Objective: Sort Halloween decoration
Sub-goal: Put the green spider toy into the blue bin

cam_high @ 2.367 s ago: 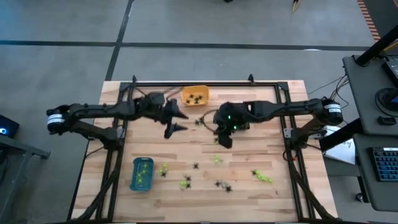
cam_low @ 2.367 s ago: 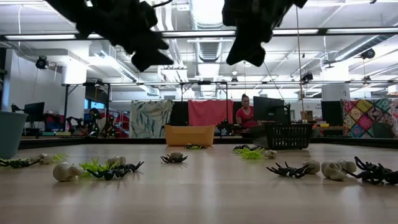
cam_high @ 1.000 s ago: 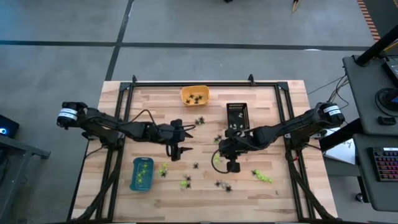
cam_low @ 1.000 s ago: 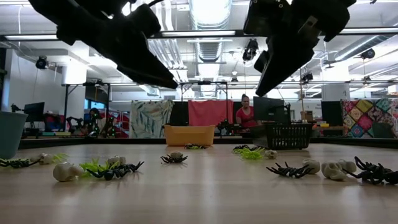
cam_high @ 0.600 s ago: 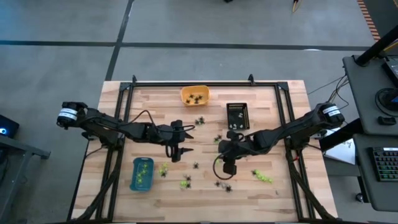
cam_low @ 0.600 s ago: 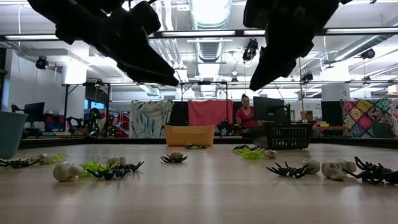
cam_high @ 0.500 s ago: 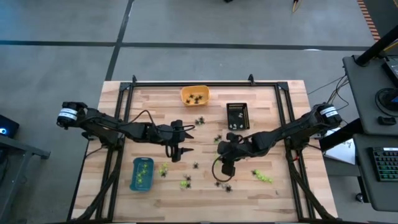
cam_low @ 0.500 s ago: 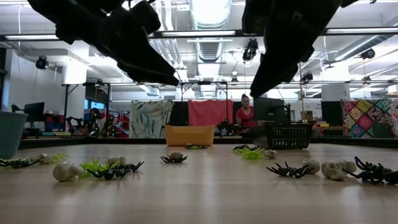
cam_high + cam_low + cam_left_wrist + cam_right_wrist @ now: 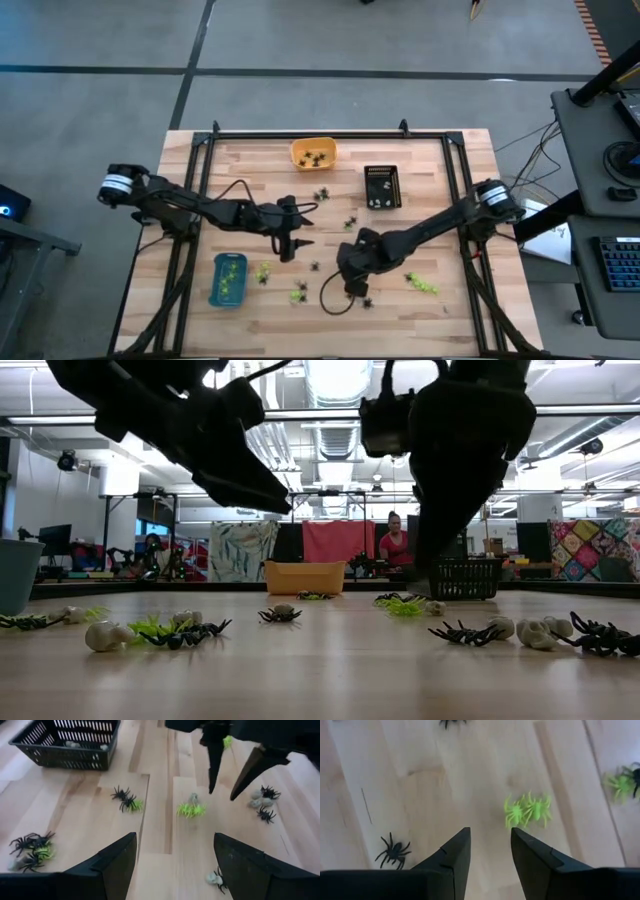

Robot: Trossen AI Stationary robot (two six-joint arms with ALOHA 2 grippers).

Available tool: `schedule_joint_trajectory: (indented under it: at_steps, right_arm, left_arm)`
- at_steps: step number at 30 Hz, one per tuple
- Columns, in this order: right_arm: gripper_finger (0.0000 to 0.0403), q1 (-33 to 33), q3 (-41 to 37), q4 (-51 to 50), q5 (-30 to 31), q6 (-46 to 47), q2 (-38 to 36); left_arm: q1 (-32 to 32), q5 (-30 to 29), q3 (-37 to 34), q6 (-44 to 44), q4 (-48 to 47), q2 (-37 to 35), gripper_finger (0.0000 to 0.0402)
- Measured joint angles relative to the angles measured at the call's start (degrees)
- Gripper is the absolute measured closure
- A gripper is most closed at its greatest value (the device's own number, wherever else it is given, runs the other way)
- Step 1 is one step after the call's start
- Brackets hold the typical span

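The Halloween decoration [image 9: 300, 291] lies scattered over the near half of the wooden counter [image 9: 440, 310]: lime-green spiders, black spiders and whitish bits, with more already in the trays. From above, the orange tray [image 9: 313, 153] at the far edge holds black spiders, the black basket [image 9: 381, 186] to its right holds pale pieces, and the blue tray [image 9: 228, 279] at the near left holds green ones. The low view shows none of those contents, only tray walls beyond the loose trinkets, plus a person [image 9: 393, 544] seated in the room behind. The right claw [image 9: 351, 283] hangs low over the near middle of the counter beside a cluster of black spiders; its own camera shows its fingers [image 9: 451, 860] parted and holding nothing, with a pair of green spiders [image 9: 527, 810] just beyond the tips and a black spider [image 9: 394, 851] off to one side. The left claw [image 9: 291, 243] hovers left of centre, released and empty, as its wrist view makes plain; that view also catches the right claw's tips spread above a green spider [image 9: 190, 809].
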Motion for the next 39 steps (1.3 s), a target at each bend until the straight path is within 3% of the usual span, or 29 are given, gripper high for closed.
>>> schedule_joint_trajectory:
  at_steps: [5, 12, 22, 39]
  right_arm:
    - [0.0271, 1.6, 5.9, -6.1, -0.1, 0.2, 4.1]
    - [0.0271, 2.0, 8.6, -8.5, 0.6, 0.3, 5.7]
    - [0.0271, 1.9, 7.0, -8.5, 9.5, -6.0, 5.7]
    - [0.0277, 0.7, 1.3, -1.0, 12.5, -9.2, 5.7]
  left_arm:
    - [-0.1, -2.0, 0.0, -0.6, 0.2, 0.6, 0.0153]
    - [-0.2, -2.4, 0.0, -0.6, 0.2, 0.6, 0.0153]
    - [-0.2, -3.1, 0.0, -0.6, 0.3, 0.6, 0.0153]
    - [-0.2, -3.1, 0.0, -0.8, 0.4, 1.2, 0.0153]
